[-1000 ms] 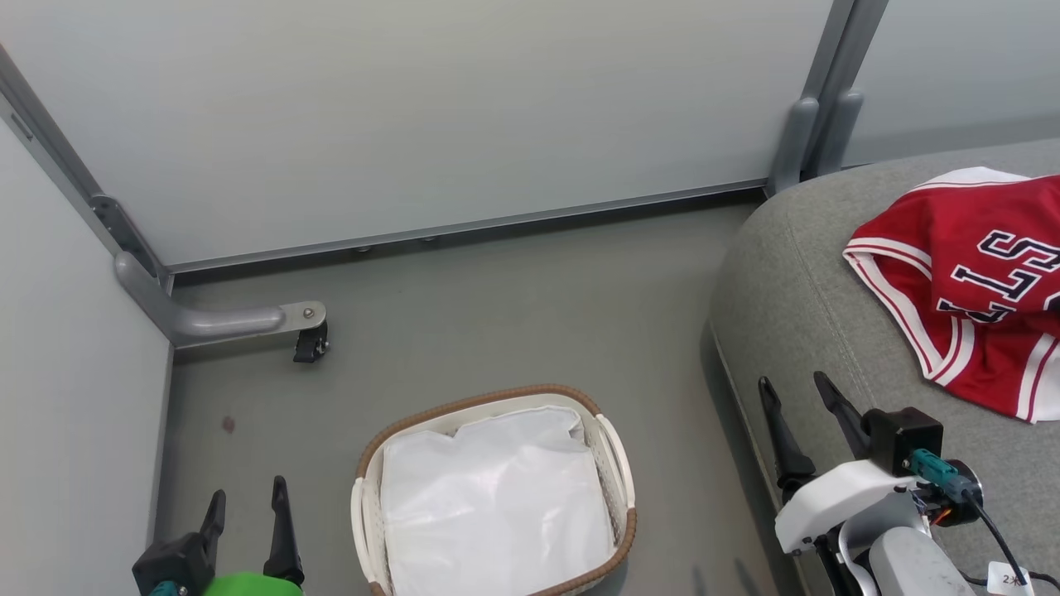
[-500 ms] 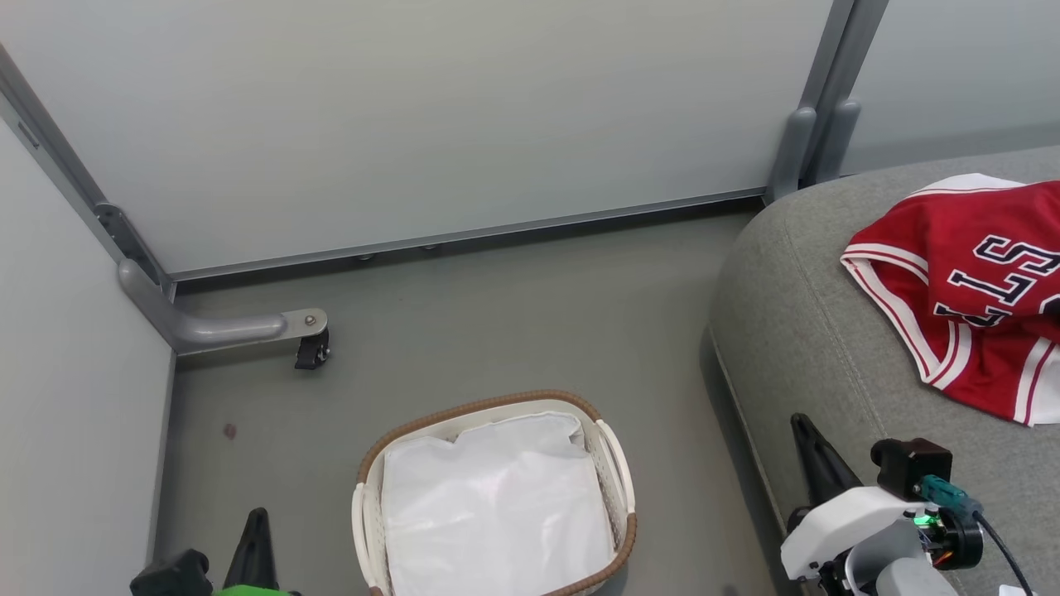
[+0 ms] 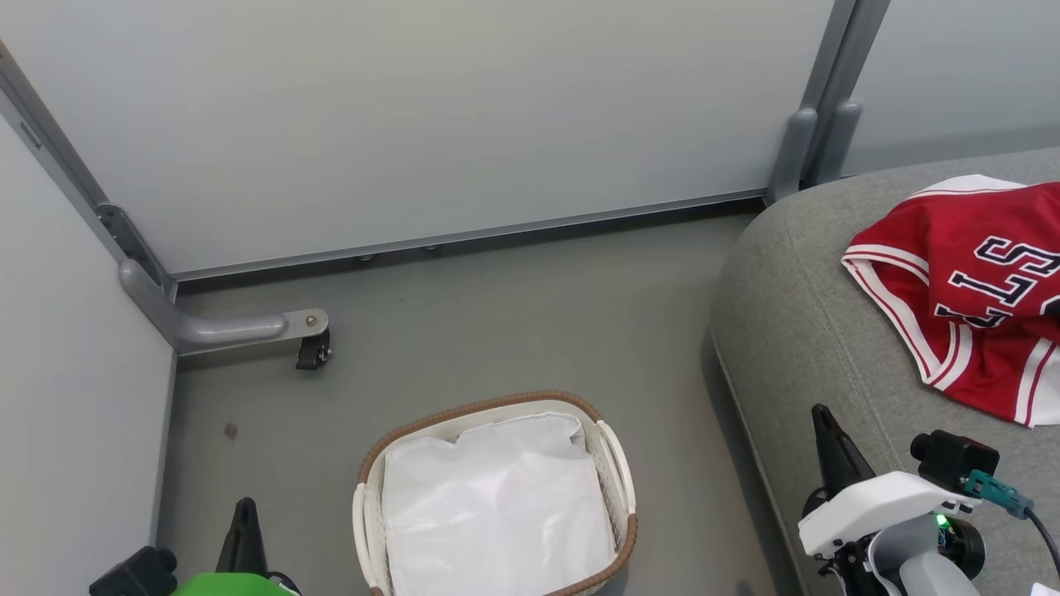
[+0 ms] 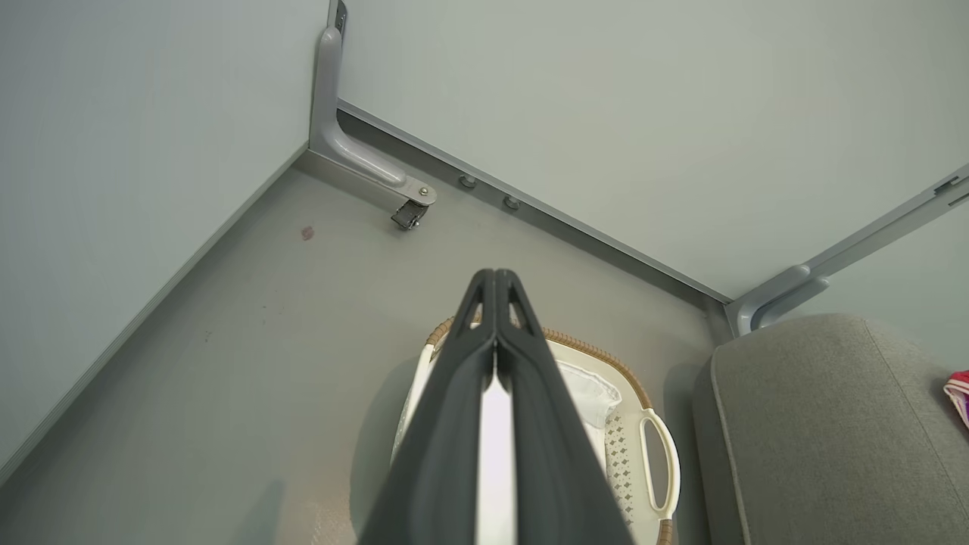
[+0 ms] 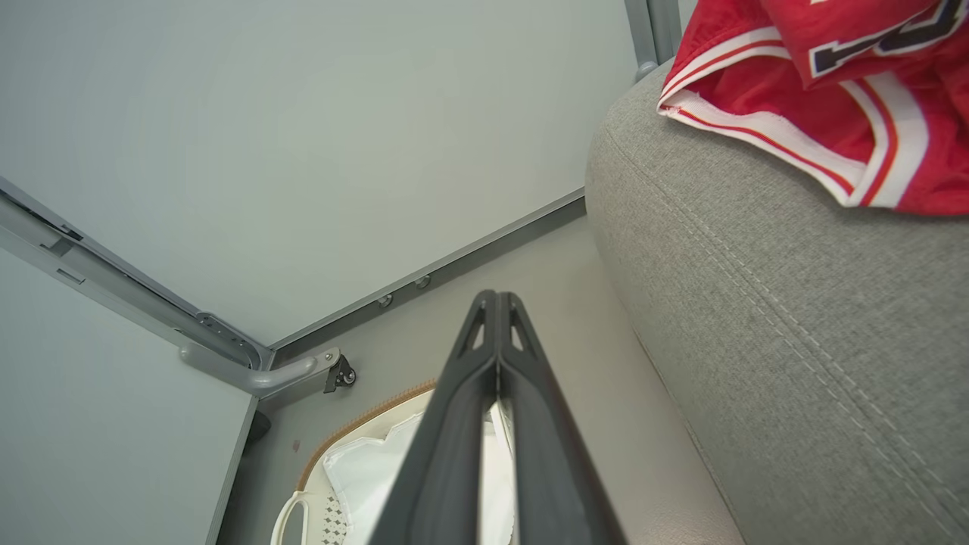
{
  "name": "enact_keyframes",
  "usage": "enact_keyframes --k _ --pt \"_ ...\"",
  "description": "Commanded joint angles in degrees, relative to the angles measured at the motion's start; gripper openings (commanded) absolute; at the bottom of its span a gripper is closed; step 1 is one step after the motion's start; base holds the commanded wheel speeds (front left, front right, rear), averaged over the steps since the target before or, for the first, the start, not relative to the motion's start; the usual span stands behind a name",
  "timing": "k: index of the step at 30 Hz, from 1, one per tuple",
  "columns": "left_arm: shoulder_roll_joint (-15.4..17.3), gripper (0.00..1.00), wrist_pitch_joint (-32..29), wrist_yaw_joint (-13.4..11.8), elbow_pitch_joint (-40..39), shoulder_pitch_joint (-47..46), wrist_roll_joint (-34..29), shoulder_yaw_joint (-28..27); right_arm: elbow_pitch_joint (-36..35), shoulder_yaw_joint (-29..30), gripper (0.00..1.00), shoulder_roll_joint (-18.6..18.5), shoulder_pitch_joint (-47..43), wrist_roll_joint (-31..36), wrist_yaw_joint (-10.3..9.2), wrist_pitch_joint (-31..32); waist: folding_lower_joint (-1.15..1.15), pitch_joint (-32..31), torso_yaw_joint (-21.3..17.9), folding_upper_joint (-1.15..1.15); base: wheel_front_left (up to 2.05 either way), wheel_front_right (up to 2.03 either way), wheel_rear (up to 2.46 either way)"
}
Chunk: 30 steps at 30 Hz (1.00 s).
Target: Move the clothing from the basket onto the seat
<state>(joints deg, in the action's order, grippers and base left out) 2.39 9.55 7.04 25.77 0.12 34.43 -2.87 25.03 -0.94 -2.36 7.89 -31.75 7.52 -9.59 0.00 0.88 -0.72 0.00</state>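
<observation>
The red basketball clothing (image 3: 969, 298), edged with white striped trim and marked with dark white-outlined lettering, is seen crumpled on the large grey woven-fabric seat (image 3: 795, 314), well apart from the white perforated plastic basket (image 3: 489, 404) with a brown woven rim, which is lined by a white sheet (image 3: 497, 505). The left gripper (image 3: 245, 509) and right gripper (image 3: 822, 418) are each pressed together on nothing.

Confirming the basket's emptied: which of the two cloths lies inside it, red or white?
The plain white liner sheet lies in the basket; the red clothing, striped and lettered, rests apart on the grey seat.
</observation>
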Motion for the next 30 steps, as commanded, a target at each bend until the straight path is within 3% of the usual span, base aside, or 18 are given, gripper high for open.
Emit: enact_keyframes --k 1,30 --pt "0.3 0.00 -0.4 0.1 -1.3 -1.9 2.1 -0.3 -1.3 0.4 0.00 -0.2 0.5 -2.2 0.00 0.5 0.00 0.0 0.0 0.00 0.00 0.00 0.00" --pt "0.4 0.00 -6.4 0.3 -5.4 -3.8 23.3 -1.6 -5.1 3.1 0.00 -0.4 -0.4 -24.4 -0.02 6.5 0.00 -0.2 0.2 0.00 0.00 0.00 0.00"
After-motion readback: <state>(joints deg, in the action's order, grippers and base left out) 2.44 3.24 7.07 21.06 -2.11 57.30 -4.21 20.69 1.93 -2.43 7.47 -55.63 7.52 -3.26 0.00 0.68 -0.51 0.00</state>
